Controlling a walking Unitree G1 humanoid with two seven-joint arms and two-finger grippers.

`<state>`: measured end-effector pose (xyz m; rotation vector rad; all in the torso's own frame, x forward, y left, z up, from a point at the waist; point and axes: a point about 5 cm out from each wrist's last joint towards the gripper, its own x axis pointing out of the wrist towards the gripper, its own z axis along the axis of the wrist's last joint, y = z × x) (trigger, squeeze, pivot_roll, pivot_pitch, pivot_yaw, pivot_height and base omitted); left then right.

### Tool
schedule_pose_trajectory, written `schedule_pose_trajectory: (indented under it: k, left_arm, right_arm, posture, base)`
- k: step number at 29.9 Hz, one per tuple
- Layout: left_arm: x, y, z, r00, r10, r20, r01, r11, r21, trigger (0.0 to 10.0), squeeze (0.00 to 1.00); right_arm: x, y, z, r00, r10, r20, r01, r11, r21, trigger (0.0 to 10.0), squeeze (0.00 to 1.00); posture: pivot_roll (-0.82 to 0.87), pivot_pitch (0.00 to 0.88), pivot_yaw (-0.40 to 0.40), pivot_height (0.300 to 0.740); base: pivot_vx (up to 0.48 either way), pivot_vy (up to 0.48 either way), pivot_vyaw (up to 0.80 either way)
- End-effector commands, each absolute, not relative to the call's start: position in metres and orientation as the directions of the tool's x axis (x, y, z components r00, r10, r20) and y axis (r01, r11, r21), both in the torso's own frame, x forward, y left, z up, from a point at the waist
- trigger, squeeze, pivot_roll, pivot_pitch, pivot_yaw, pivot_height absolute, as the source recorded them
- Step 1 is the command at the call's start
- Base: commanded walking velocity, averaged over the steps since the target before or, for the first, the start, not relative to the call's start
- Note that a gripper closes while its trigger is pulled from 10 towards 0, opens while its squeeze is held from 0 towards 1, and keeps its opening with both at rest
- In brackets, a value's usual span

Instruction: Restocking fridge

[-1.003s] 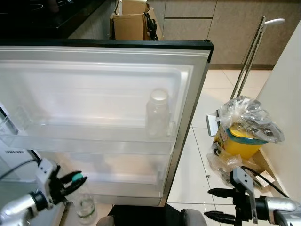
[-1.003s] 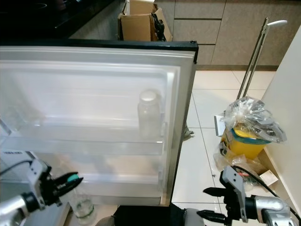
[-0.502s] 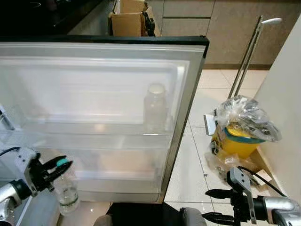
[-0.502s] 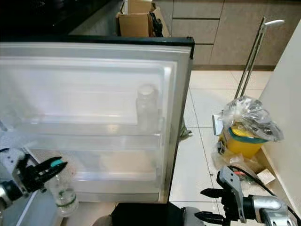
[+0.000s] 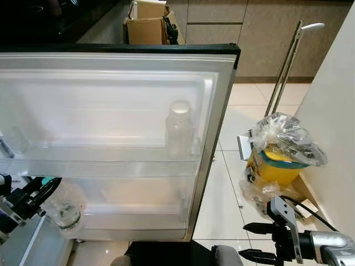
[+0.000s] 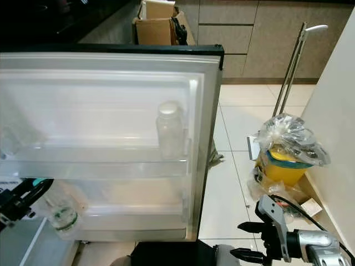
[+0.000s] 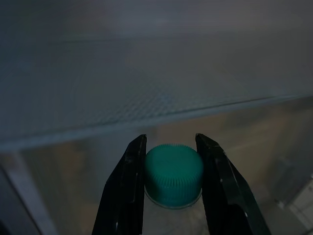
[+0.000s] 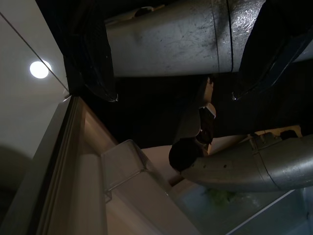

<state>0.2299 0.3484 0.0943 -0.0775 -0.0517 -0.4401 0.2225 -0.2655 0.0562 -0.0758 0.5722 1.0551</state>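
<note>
Lower left of the frame: left gripper [image 5: 45, 185] pinching the green cap [image 7: 173, 174] of a tilted water bottle [image 5: 65, 209], beside the lower door shelf [image 5: 138, 210]. Likely to slip or knock the rim. Lower right: right gripper [image 5: 250, 241] spread, idle. Farther up: jar [image 5: 178, 130] shelved.

Head stereo downward (wrists close, perhaps)

The bottle's ribbed cap [image 7: 173, 171] is teal-green — the fingers [image 7: 124, 188] beside it black. The fridge door [image 5: 111, 100] is white inside, edged black. A yellow tub [image 5: 277, 166] sits under clear plastic; the floor [image 5: 233, 183] is cream tile.
</note>
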Motion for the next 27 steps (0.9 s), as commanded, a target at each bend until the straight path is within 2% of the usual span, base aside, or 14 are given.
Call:
schedule_pose_trajectory:
  k: [1,3,5,8,15,27]
  left_arm:
    - [0.221,0.341,0.068,0.923,-0.384,0.013,0.381,0.908,-0.173,10.0,0.0]
    - [0.221,0.343,0.07,0.934,-0.356,0.035,0.356,0.917,-0.182,10.0,0.0]
    - [0.222,0.353,0.075,0.965,-0.25,0.085,0.262,0.945,-0.198,10.0,0.0]
    - [0.22,0.361,0.078,0.975,-0.178,0.136,0.207,0.948,-0.241,10.0,0.0]
    - [0.209,0.367,0.078,0.966,-0.15,0.209,0.214,0.918,-0.333,10.0,0.0]
    - [0.195,0.38,0.085,0.929,-0.102,0.356,0.263,0.859,-0.439,10.0,0.0]
  right_arm:
    - [0.222,-0.265,0.057,0.356,0.796,-0.489,-0.842,0.5,0.202,10.0,0.0]
    - [0.222,-0.265,0.058,0.357,0.796,-0.49,-0.842,0.501,0.2,10.0,0.0]
    - [0.222,-0.264,0.058,0.358,0.795,-0.489,-0.843,0.501,0.198,10.0,0.0]
    - [0.223,-0.26,0.058,0.351,0.807,-0.476,-0.848,0.489,0.204,10.0,0.0]
    - [0.221,-0.249,0.058,0.312,0.842,-0.439,-0.864,0.444,0.238,10.0,0.0]
    - [0.219,-0.246,0.058,0.293,0.854,-0.43,-0.869,0.425,0.253,10.0,0.0]
  posture:
    - [-0.06,0.046,-0.026,0.547]
    - [-0.07,0.046,-0.026,0.547]
    - [-0.06,0.047,-0.025,0.547]
    - [-0.06,0.047,-0.023,0.547]
    - [-0.06,0.046,-0.021,0.547]
    - [-0.06,0.042,-0.023,0.547]
  base:
    - [0.0,0.0,0.0]
    - [0.0,0.0,0.0]
    - [0.0,0.0,0.0]
    - [0.0,0.0,0.0]
    - [0.0,0.0,0.0]
    - [0.0,0.0,0.0]
